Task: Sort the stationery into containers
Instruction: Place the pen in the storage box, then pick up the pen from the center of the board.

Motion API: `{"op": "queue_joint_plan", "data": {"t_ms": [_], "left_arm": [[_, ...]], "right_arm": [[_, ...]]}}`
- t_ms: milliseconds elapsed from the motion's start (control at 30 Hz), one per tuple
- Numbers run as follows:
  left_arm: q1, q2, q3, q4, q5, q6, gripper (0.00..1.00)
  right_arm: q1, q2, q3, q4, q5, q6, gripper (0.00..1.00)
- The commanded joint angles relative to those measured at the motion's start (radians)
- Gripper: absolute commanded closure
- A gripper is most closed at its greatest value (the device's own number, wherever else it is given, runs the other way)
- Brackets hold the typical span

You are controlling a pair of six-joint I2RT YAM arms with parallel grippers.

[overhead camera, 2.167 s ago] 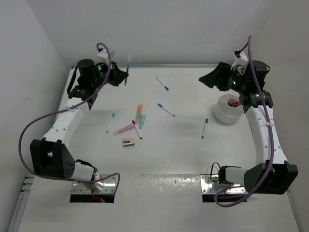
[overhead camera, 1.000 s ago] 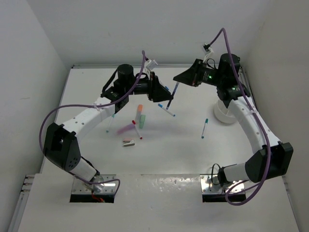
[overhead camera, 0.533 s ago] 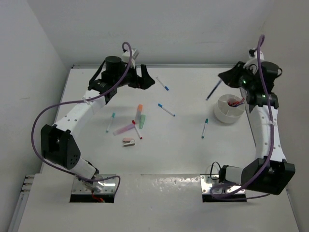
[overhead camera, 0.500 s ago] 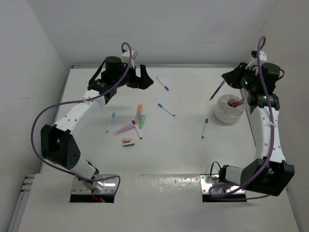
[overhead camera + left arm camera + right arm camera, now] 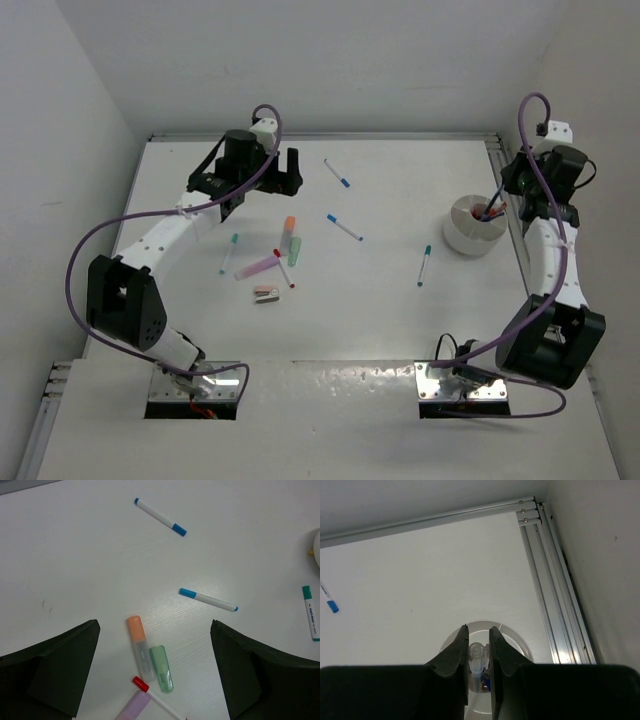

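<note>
Near the middle of the table [image 5: 380,330] lie a small pinkish stapler [image 5: 265,293], a pink highlighter [image 5: 258,266] and a green highlighter [image 5: 294,250]. Farther back, left of centre, the left gripper [image 5: 153,625] hangs with its fingers spread wide. By the right edge, the right gripper [image 5: 478,627] pinches a pen [image 5: 476,656] upright over the white tub [image 5: 462,238].

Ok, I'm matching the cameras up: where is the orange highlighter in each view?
Top external: the orange highlighter lies left of centre.
Left wrist: the orange highlighter is low, just left of centre.
Right wrist: not in it.
Landmark: the green highlighter right beside it, in both those views.
</note>
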Motion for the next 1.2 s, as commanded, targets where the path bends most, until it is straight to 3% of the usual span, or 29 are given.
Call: {"op": "queue_joint_plan", "data": {"t_ms": [0, 300, 567, 667, 733, 833, 1000, 1167], "left_arm": [[-0.01, -0.024, -0.011, 0.032, -0.027, 0.028, 0.0], [0.039, 0.05, 0.026, -0.106, -0.085, 0.037, 0.0], [0.113, 0.07, -0.008, -0.111, -0.044, 0.026, 0.0], [0.124, 0.1, 0.015, -0.144, -0.063, 0.038, 0.0], [0.125, 0.12, 0.033, -0.178, -0.112, 0.038, 0.01], [0.143, 0.143, 0.039, -0.235, -0.179, 0.023, 0.08], [0.191, 0.202, 0.058, -0.407, -0.2, 0.058, 0.22], [0.245, 0.185, -0.071, -0.427, -0.157, 0.091, 0.3]], "right_arm": [[-0.004, 0.0, -0.029, 0.121, 0.034, -0.03, 1.0], [-0.002, 0.032, -0.152, 0.215, 0.014, -0.037, 1.0], [0.013, 0.023, -0.25, 0.241, -0.014, -0.08, 1.0], [0.018, 0.018, -0.255, 0.226, -0.014, -0.093, 0.86], [0.018, 0.013, -0.241, 0.197, -0.015, -0.094, 0.6], [0.019, -0.002, -0.212, 0.155, -0.015, -0.084, 0.37], [0.028, -0.054, -0.134, 0.094, -0.034, -0.048, 0.32], [0.045, -0.108, -0.055, -0.012, -0.096, 0.005, 0.32]]}}
